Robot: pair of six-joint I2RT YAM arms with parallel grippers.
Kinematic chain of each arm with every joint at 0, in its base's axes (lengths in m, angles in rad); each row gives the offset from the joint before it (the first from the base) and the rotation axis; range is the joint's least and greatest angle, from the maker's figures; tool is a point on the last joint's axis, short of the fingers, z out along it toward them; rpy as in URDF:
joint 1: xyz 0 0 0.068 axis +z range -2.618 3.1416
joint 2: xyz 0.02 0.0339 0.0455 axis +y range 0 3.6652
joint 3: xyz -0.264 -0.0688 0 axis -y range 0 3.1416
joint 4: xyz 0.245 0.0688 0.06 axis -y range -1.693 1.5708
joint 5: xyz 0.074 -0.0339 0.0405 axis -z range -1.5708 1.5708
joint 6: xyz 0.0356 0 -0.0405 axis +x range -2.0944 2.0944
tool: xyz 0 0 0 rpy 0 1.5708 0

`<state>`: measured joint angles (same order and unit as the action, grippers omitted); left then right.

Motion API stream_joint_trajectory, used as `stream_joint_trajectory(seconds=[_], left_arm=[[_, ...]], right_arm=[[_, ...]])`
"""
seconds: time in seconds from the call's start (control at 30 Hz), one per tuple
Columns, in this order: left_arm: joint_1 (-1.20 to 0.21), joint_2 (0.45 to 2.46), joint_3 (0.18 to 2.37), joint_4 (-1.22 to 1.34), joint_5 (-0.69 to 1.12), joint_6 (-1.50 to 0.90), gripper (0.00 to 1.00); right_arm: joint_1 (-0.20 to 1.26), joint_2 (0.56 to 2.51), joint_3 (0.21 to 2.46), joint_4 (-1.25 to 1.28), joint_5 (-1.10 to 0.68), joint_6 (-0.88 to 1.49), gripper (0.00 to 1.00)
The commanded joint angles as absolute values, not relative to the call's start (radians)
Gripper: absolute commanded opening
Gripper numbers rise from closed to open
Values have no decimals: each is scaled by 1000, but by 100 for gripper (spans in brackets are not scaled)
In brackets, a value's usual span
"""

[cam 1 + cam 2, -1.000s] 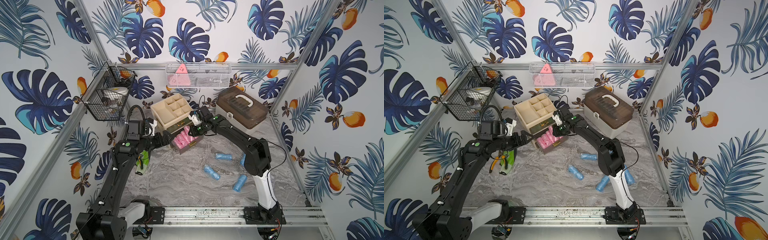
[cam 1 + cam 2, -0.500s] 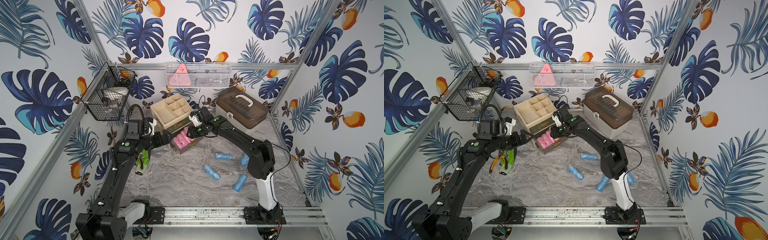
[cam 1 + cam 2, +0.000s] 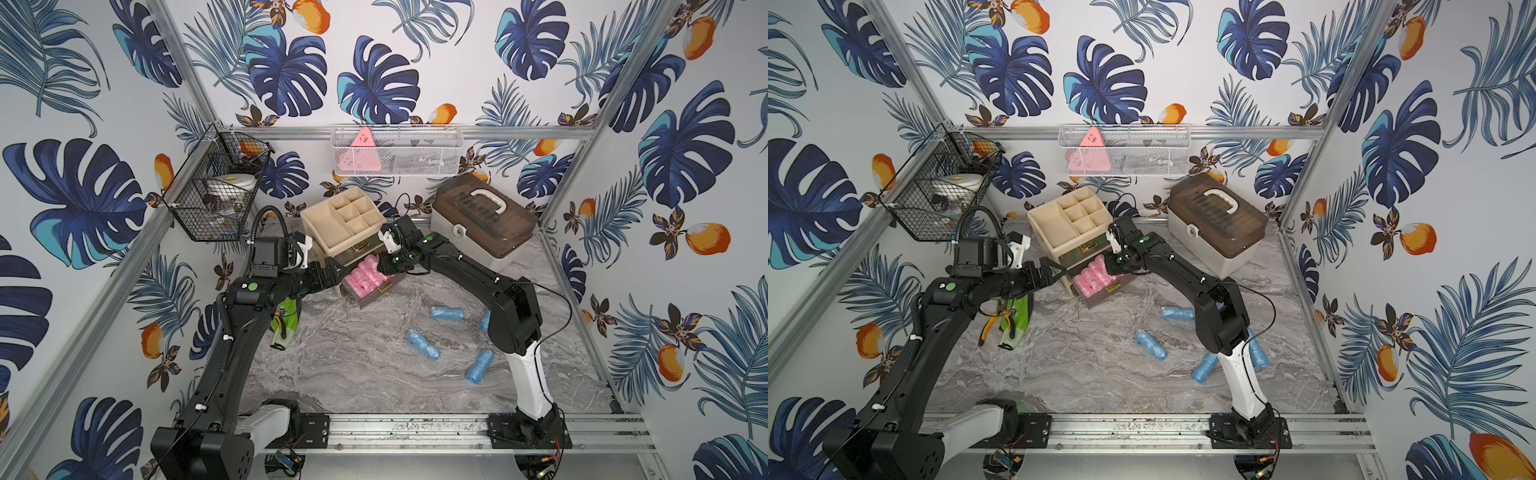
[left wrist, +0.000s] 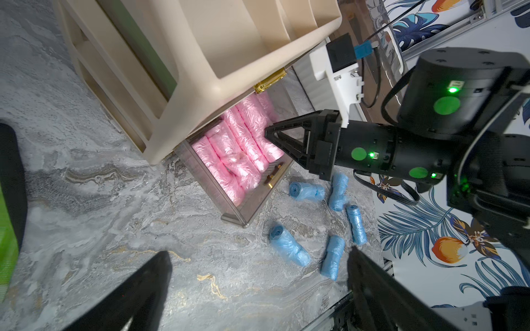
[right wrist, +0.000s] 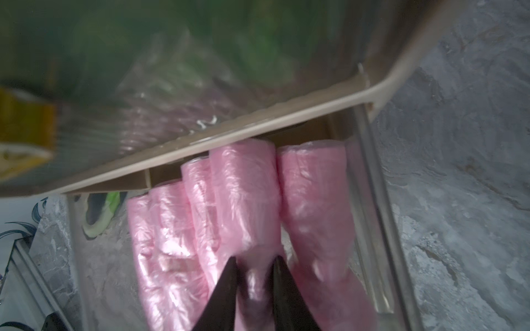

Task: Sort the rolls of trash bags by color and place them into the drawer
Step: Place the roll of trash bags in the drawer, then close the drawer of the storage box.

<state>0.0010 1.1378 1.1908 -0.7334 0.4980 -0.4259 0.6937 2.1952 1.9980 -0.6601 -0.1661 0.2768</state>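
We found the right gripper [image 5: 253,265] over the open lower drawer [image 4: 266,197] of the beige organizer [image 3: 328,245], which stood near the back edge of the table [image 3: 374,374], left of its middle. The jaws were narrow, with a dark fingertip on either side of the near end of one pink roll [image 5: 243,200]. As far as the wrist view showed, they pinched it.

That roll lay with its long axis running into the depth of the drawer, in line with the gripper's reach. It was parallel to the other pink rolls [image 4: 238,149], which were packed side by side and filled the drawer. Their film looked glossy, crinkled and soft.

The left gripper [image 3: 328,276] hung wide apart and empty, just beside the organizer's left flank. Five blue rolls [image 4: 289,246] lay loose on the table toward its right edge, well apart from the drawer, with their axes pointing in different directions. One was partly hidden behind the right arm [image 3: 515,316] in both top views.

We judged the pink set nearly done and the blue rolls next. They lay back from the right gripper, toward the front right corner, nearer the right arm than the left. Green showed, blurred, through the front of the upper drawer [image 5: 172,57].
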Motion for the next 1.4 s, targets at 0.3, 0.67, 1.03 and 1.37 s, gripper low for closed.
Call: stream_joint_trajectory(seconds=[0.3,0.67,1.03,1.37], left_arm=[[4,1182,1274,-764,456,-396,99],[4,1364,1539,-814,249,-307,90],[3,1592,1739,-816,23,-277,68],[4,1709,1790,-782,-63,-264,59]], right_arm=[[697,2159,2000,-629,-193,318,28],[696,1956,1860,-577,-215,323,38],[696,1772,1636,-527,-199,319,38],[697,1698,1428,-438,-248,339,34]])
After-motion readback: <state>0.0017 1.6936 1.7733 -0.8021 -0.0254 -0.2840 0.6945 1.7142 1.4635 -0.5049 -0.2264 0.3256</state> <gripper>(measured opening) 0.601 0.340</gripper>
